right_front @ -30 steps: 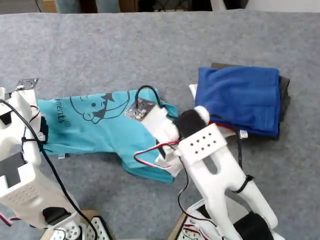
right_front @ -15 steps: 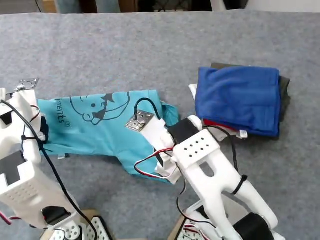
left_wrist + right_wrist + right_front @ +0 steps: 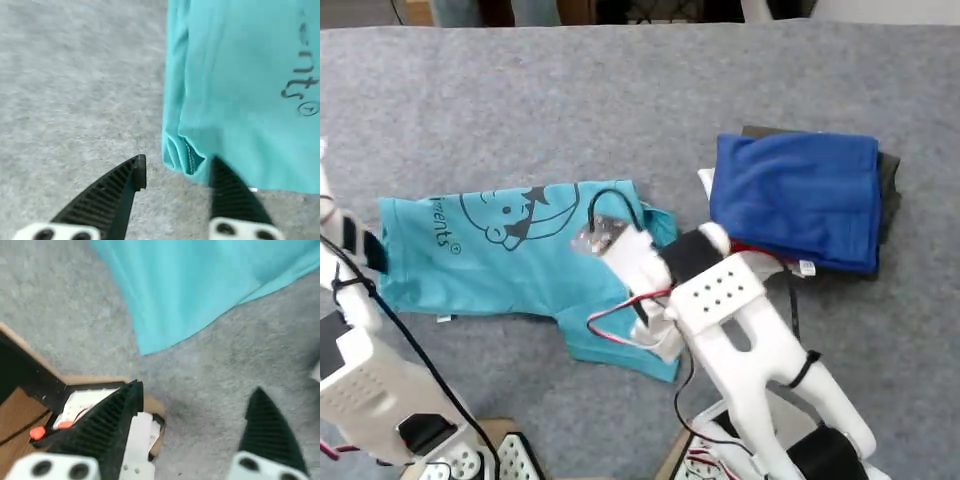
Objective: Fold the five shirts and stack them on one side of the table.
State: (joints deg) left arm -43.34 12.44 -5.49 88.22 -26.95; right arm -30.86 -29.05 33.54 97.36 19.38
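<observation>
A teal shirt (image 3: 510,260) with a dark print lies spread flat on the grey table, left of centre. My left gripper (image 3: 177,167) is open at the shirt's left end, with a doubled-over corner of the teal shirt (image 3: 240,85) lying between its fingertips. My right gripper (image 3: 197,390) is open just above the table, off the teal shirt's (image 3: 200,285) lower hem and holding nothing. On the right stands a stack of folded shirts with a blue shirt (image 3: 800,200) on top; dark, red and white edges show beneath it.
The right arm (image 3: 730,300) reaches from the near edge between the teal shirt and the stack. The left arm (image 3: 355,340) stands at the left edge. A wooden base and arm mount (image 3: 90,405) lie at the near table edge. The grey table (image 3: 620,100) is bare at the back.
The left arm has drawn back leftward off the shirt, baring its left end. The right arm has shifted slightly, and the shirt's lower right flap now lies a little nearer the front edge.
</observation>
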